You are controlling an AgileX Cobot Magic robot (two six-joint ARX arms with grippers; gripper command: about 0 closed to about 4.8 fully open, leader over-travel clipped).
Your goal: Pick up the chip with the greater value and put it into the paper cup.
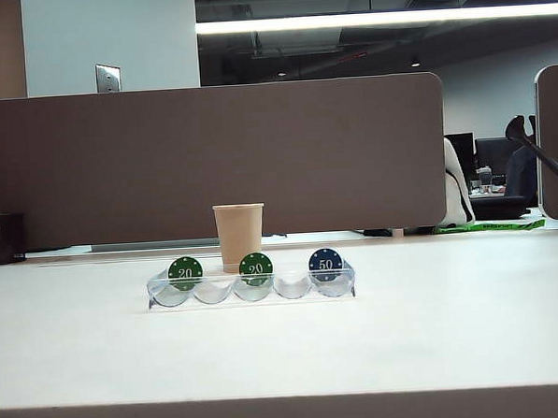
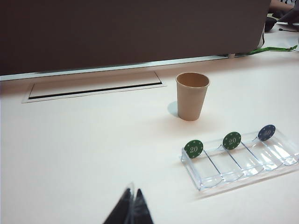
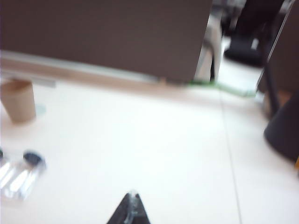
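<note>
The dark blue chip marked 50 (image 1: pixel 326 264) stands upright in the right end slot of a clear plastic tray (image 1: pixel 343 285). Two green chips marked 20 (image 1: pixel 185 273) (image 1: pixel 256 268) stand in other slots. Just behind the tray stands the tan paper cup (image 1: pixel 239 235), upright and empty. In the left wrist view the cup (image 2: pixel 192 96), blue chip (image 2: pixel 266 132) and tray (image 2: pixel 243 171) lie well ahead of my left gripper (image 2: pixel 131 192), whose fingertips meet, shut on nothing. My right gripper (image 3: pixel 132 195) is shut and empty too, far from the blurred blue chip (image 3: pixel 32 158) and cup (image 3: pixel 19 100). Neither gripper appears in the exterior view.
A brown partition (image 1: pixel 211 161) runs along the table's far edge, with a cable slot (image 2: pixel 93 84) in the tabletop before it. A dark object (image 3: pixel 284 129) stands at the table's right end. A dark container (image 1: pixel 2 238) sits at the far left.
</note>
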